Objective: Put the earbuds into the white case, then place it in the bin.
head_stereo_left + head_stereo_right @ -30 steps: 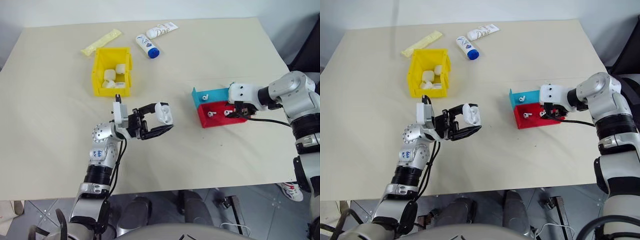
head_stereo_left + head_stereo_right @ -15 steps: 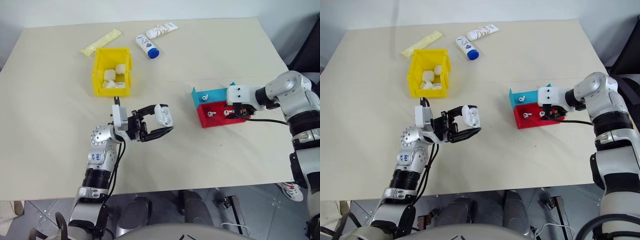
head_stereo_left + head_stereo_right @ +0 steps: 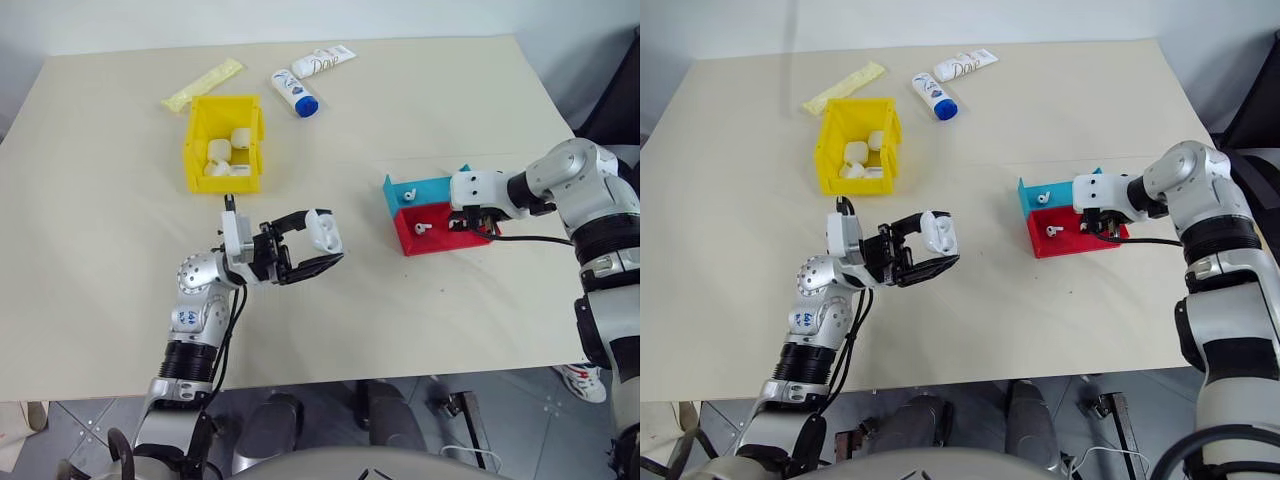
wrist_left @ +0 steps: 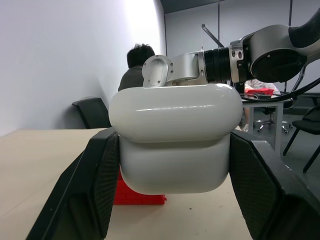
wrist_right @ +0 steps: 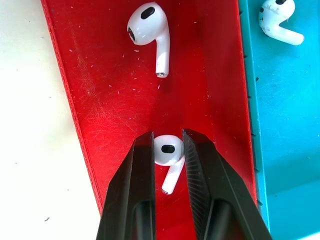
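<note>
Case held up in the left gripper, right gripper closed around an earbud in the red tray.

Three earbuds on view: two in the red tray (image 5: 100,100), one in the teal tray (image 5: 280,125) alongside. One white case (image 4: 175,140), lid open, long axis level across the left gripper (image 3: 312,247), clamped tight between both fingers above the table (image 3: 400,130). Right gripper (image 5: 167,150) pointing down into the red tray, fingers nearly together and touching both sides of one earbud (image 5: 167,150), its stem lying back between them. Second earbud (image 5: 148,32) lying free ahead of those fingertips, stem toward them. Third earbud (image 5: 277,20) off to the side in the teal tray. One yellow bin (image 3: 222,142) on the table beyond the left gripper, several white pieces inside. Two white tubes (image 3: 310,78) farther off.
</note>
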You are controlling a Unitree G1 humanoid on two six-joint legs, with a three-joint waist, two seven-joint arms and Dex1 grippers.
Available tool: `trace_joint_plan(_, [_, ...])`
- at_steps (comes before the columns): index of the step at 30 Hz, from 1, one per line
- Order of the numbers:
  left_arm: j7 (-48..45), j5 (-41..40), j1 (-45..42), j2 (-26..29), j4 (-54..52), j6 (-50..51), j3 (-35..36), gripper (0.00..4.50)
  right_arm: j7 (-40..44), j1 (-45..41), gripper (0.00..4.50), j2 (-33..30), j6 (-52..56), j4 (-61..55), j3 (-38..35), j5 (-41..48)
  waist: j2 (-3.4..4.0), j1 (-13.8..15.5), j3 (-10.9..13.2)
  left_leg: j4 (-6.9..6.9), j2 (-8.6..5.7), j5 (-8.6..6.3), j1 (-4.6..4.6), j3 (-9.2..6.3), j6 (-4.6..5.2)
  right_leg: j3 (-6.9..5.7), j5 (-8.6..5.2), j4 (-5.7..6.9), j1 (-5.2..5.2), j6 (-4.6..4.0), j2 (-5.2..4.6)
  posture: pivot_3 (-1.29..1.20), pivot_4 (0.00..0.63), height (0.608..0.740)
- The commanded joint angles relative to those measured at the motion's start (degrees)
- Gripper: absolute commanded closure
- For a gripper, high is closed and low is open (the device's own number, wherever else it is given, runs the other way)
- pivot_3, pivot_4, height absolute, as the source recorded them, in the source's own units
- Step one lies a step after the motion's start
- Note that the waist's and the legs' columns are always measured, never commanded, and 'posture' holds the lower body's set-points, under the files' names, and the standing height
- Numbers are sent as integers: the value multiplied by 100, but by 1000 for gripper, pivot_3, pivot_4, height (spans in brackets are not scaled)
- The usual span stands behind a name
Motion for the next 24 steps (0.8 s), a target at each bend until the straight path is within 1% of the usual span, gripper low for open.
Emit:
trace_joint_plan(1, [64,0,28,26,-207,-17,-10,1686,-17,-123,4058,18,-72,85,-4,-50,0,-3,0,0,0,0,0,0,0,0,0,0,0,0,0,0,150,740])
trace_joint_plan(4, [79,4,11,24,-190,-20,-15,1686,-24,-157,4058,32,-73,125,-21,-59,0,-4,0,0,0,0,0,0,0,0,0,1,-1,0,0,0,150,740])
trace_joint_plan(6, [89,6,-17,16,-169,-12,-26,1686,45,-156,4058,9,84,-40,-196,140,0,-1,0,0,0,0,0,0,0,0,0,1,0,0,0,0,150,740])
trace_joint_plan(9, [78,-9,-117,-8,-61,6,-31,1686,330,81,4058,-134,508,-742,-547,616,3,1,2,0,0,0,-3,0,0,0,0,0,-3,0,0,0,150,740])
trace_joint_plan(11, [32,-30,-198,-21,40,39,-42,1686,520,475,4058,-242,1224,-1722,-920,1119,3,23,2,0,1,0,-4,-2,0,0,0,0,-3,0,0,0,150,740])
trace_joint_plan(12, [-6,-43,-244,-28,97,62,-54,1686,546,768,4058,-299,1730,-2412,-1165,1428,4,33,2,0,1,0,-6,-7,0,-4,0,-1,-3,0,0,0,150,740])
trace_joint_plan(13, [-42,-48,-300,-38,165,78,-68,1686,487,1096,4058,-325,2270,-3178,-1454,1776,4,37,2,2,1,0,-7,-8,0,-5,0,-1,-2,0,-1,0,150,740])
trace_joint_plan(14, [-70,-49,-346,-48,225,83,-73,1686,416,1319,4058,-339,2651,-3702,-1639,1994,4,48,2,3,-1,0,-7,-11,0,-7,0,-1,-1,0,-2,0,150,740])
trace_joint_plan(16, [-171,-52,-486,-83,415,91,-85,1686,146,1778,4058,-271,3445,-4823,-2074,2530,5,40,2,5,-1,0,-8,-15,-1,-10,0,-1,1,0,-4,0,150,740])
trace_joint_plan(19, [-413,-94,-728,-184,758,64,-91,1686,-471,2281,4058,110,4574,-6351,-2711,3497,6,38,1,6,1,-1,-7,-16,-2,-11,1,0,3,-1,-3,0,150,740])
trace_joint_plan(22, [-680,-133,-946,-303,1066,63,-91,1686,-1172,2469,4058,531,5551,-7350,-3068,4263,5,28,0,4,3,-1,-6,-16,-3,-9,1,-1,2,-1,-2,0,150,740])
trace_joint_plan(24, [-794,-133,-1051,-364,1205,66,-65,1686,-1496,2510,4058,678,5802,-7647,-3167,4547,4,30,0,5,2,-1,-7,-17,-3,-11,1,-1,2,-1,-3,0,150,740])
